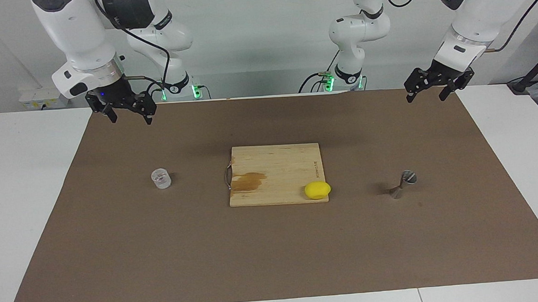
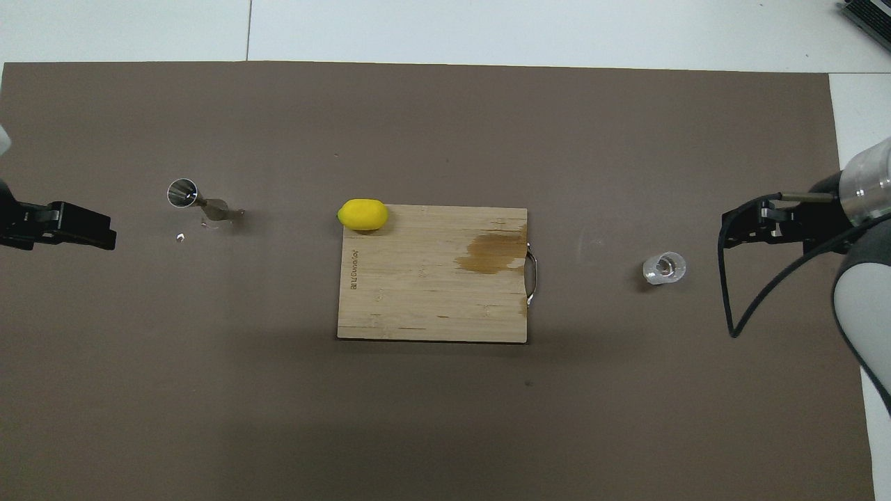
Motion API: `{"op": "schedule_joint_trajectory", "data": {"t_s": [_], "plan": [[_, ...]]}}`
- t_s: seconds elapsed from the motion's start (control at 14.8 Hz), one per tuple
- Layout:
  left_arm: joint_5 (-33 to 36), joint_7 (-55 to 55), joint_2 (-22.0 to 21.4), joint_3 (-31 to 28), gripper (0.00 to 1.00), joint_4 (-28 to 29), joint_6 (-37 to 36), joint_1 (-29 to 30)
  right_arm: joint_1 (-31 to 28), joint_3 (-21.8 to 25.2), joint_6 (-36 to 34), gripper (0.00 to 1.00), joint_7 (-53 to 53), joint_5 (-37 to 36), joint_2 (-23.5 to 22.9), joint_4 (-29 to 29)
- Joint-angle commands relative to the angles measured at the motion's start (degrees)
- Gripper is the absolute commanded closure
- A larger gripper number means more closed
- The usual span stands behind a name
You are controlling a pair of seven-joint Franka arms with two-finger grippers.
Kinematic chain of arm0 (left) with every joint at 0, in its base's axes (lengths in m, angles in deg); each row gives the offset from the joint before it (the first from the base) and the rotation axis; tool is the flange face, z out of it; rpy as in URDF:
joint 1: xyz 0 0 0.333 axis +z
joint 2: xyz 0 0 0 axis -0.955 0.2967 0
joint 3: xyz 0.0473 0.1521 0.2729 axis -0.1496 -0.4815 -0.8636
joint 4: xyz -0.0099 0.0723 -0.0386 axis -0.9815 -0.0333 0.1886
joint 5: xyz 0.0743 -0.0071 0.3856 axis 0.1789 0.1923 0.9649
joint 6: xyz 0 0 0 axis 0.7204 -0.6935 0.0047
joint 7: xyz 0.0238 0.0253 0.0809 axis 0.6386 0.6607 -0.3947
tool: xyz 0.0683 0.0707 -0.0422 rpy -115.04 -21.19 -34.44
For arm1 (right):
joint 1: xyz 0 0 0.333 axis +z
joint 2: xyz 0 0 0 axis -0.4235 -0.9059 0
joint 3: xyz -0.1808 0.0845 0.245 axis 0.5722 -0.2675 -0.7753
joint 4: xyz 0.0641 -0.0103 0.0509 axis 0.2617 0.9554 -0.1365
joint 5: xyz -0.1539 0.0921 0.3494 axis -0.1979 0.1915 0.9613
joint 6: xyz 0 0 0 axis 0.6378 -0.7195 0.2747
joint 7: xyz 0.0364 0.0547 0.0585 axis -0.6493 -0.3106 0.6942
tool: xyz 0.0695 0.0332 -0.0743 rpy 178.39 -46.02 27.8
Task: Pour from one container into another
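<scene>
A small clear cup (image 1: 161,178) stands upright on the brown mat (image 1: 274,252) toward the right arm's end of the surface. Its wall is transparent, and whether anything is in it cannot be told. Toward the left arm's end stands the silvery metal jigger (image 1: 403,184), hourglass-shaped and upright on the mat; in the overhead view its open upper cone (image 2: 182,193) shows a shiny inside with no visible contents. Between the two containers lies a wooden cutting board (image 1: 275,173) with a dark stain (image 1: 249,181) and a metal handle on the edge facing the cup. A yellow lemon (image 1: 317,190) rests at the board's corner on the jigger's side, on the edge farther from the robots.

The right gripper (image 1: 127,113) hangs in the air above the mat's edge at its own end, its fingers spread and holding nothing. The left gripper (image 1: 427,95) hangs likewise above the mat at the other end, fingers spread and empty. Both are well apart from the containers.
</scene>
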Motion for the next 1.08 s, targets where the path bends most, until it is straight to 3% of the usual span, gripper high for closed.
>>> {"op": "schedule_joint_trajectory", "data": {"t_s": [0.0, 0.61, 0.88, 1.01], "plan": [[0.18, 0.69, 0.25, -1.1, 0.0, -0.57, 0.35, -1.04, -0.83, -0.31, -0.03, 0.0, -0.49, 1.1, 1.08, 0.93], [-0.08, -0.28, -0.54, -0.83, 0.0, 2.33, 2.81, -1.65, -0.83, -0.31, -0.03, 0.0, -0.49, 1.1, 1.08, 0.93], [-6.83, -1.68, 0.42, -1.27, 0.0, 4.87, 1.85, 1.49, -0.83, -0.31, -0.03, 0.0, -0.49, 1.1, 1.08, 1.01], [-11.12, -7.62, 1.56, -1.27, 0.0, 7.15, 2.98, 4.4, -0.83, -0.31, -0.03, 0.0, -0.49, 1.1, 1.08, 0.93]]}}
